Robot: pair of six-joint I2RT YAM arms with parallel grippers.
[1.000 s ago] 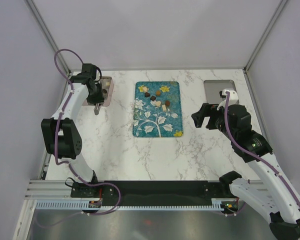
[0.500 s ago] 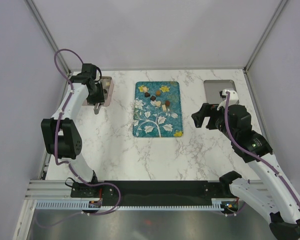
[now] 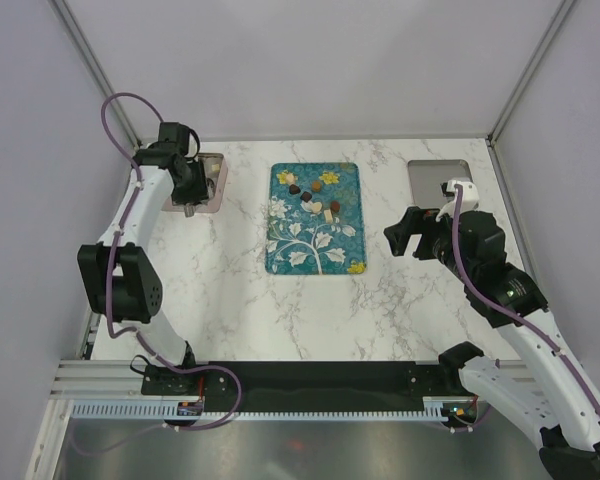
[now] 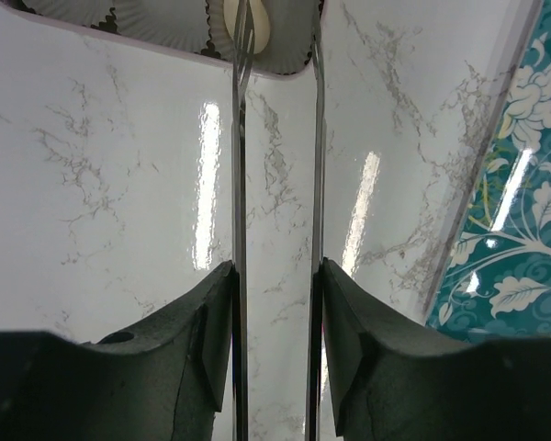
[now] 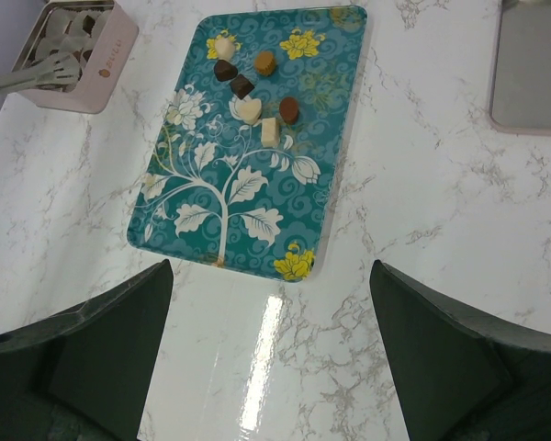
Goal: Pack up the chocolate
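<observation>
White marble counter (image 3: 240,300) carries a teal flowered tray (image 3: 310,262) in the middle, and most of the chocolate (image 3: 315,200) lies loose on the tray's far half: brown, dark and cream bits close together. A pink box (image 3: 217,180) stands at the far left, a grey lid (image 3: 435,175) at the far right.

The left pincer (image 3: 187,195) grasps the tongs (image 4: 239,184), its pads pressed against the two thin metal arms. A second ago the tong tips hung over bare marble just on the near side of the box. Now the arm sits further back, and from the wrist the tips reach over a paper cup (image 4: 289,46) at the box's edge. A cream-white piece (image 4: 257,23) lies in that cup between the tips. The tong arms stand slightly apart, and I cannot tell whether they touch it.

The right pincer (image 3: 408,232) hangs released, spread wide, to the right of the tray, exactly where it was.
</observation>
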